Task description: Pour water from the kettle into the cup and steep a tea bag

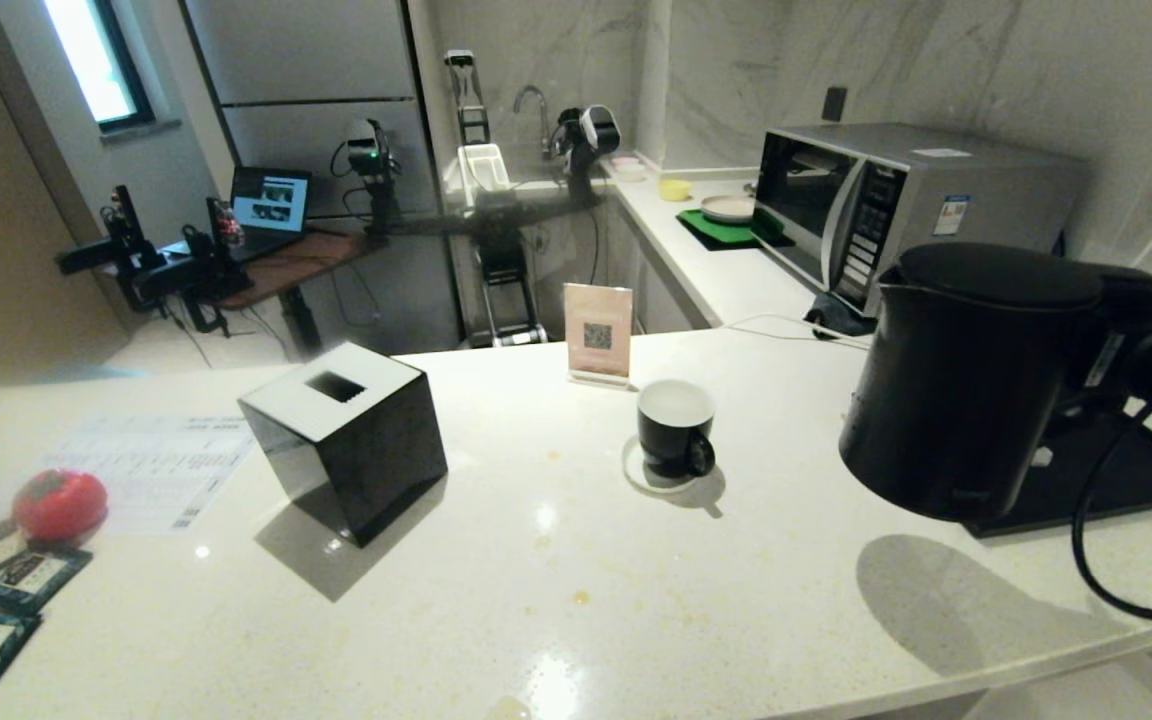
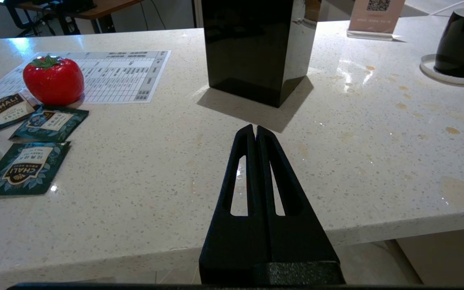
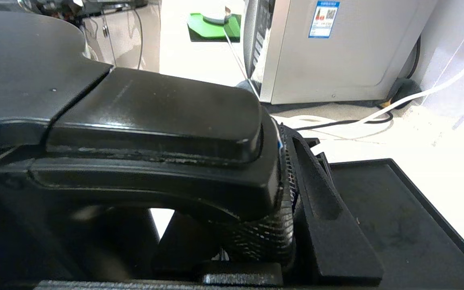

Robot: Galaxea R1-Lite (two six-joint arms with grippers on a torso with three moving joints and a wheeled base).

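Note:
The black kettle hangs just above the counter at the right, leaning with its spout toward the cup. My right gripper is shut on the kettle's handle, one finger pressed against its side. The black cup with a white inside stands on a white coaster left of the kettle, apart from it, and also shows in the left wrist view. My left gripper is shut and empty, level over the counter's front edge. No water shows. The wrapped tea bags are in view at the far left.
A black cube with a slotted white top stands mid-counter, a QR sign behind the cup. A microwave sits at the back right. A black tray and cable lie under the kettle. Teal packets and a red object lie far left.

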